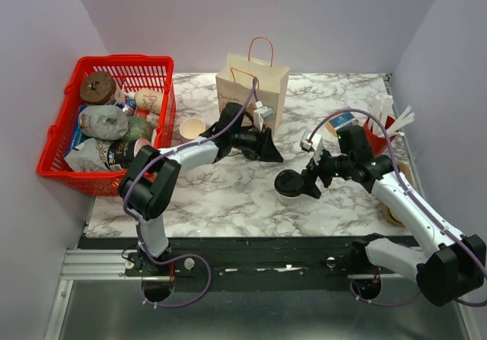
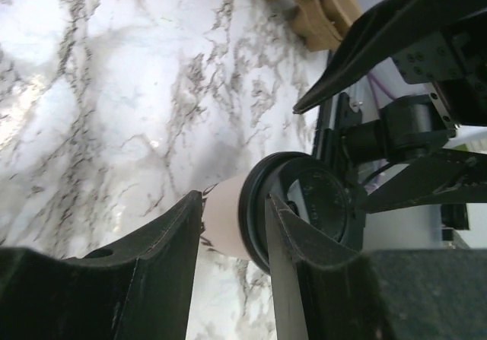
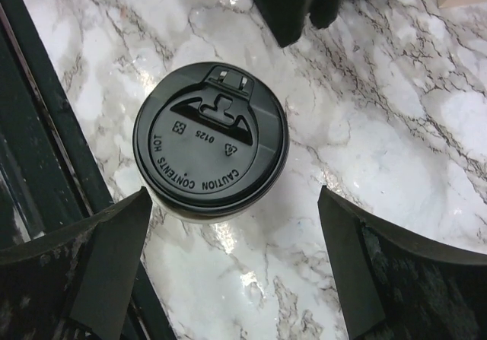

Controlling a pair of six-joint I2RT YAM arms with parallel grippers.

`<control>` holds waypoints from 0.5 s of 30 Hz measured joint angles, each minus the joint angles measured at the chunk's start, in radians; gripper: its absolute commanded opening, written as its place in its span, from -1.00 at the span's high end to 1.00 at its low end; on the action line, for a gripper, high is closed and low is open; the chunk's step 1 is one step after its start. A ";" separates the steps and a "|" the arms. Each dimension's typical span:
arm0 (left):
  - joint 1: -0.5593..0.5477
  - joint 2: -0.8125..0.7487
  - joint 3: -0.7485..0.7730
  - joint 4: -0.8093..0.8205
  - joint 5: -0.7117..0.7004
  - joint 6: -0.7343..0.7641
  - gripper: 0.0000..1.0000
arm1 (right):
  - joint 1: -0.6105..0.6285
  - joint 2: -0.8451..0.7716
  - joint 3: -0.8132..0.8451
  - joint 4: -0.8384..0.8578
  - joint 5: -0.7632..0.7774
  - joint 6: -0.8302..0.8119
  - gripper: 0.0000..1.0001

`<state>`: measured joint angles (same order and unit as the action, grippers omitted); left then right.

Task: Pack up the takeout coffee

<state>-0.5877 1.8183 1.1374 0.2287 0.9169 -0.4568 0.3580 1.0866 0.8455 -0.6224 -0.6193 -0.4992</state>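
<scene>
Coffee is standing upright on the desk with its lid on, a little right of the middle and well to the near side of the bag. Packing is only just getting under way. The cup is sitting outside the bag, nothing is gripping it, and the lift, the carry and the lowering into the bag are all waiting to be done. The bag is standing upright toward the far edge with its handles up. How wide its mouth is gaping I am not able to tell.

The right gripper is spreading wide, its fingers flanking the cup. The cup is sitting closer to one finger than the other, and neither finger is appearing to touch it. The right arm is reaching in from the near right corner, forearm angling far and left, wrist tilting down over the lid. It is looking to me like a line-up for a grasp.

The left gripper is hovering between cup and bag, jaws partly apart and holding nothing that is showing. It is pointing at the cup while keeping apart from it. The left arm is rising from its near base and bending right across the desk. A red basket of groceries is sitting at the far left.
</scene>
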 measured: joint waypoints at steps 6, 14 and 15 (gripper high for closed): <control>0.008 0.000 0.021 -0.103 -0.060 0.074 0.07 | 0.000 -0.023 -0.087 -0.016 -0.002 -0.141 -1.00; 0.005 0.000 0.028 -0.164 -0.074 0.129 0.06 | 0.000 0.000 -0.132 -0.010 0.003 -0.243 -1.00; 0.004 0.000 0.028 -0.164 -0.074 0.132 0.06 | 0.000 0.011 -0.132 -0.002 0.003 -0.243 -1.00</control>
<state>-0.5838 1.8187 1.1652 0.0643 0.8433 -0.3248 0.3580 1.0981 0.7132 -0.6243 -0.6167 -0.7422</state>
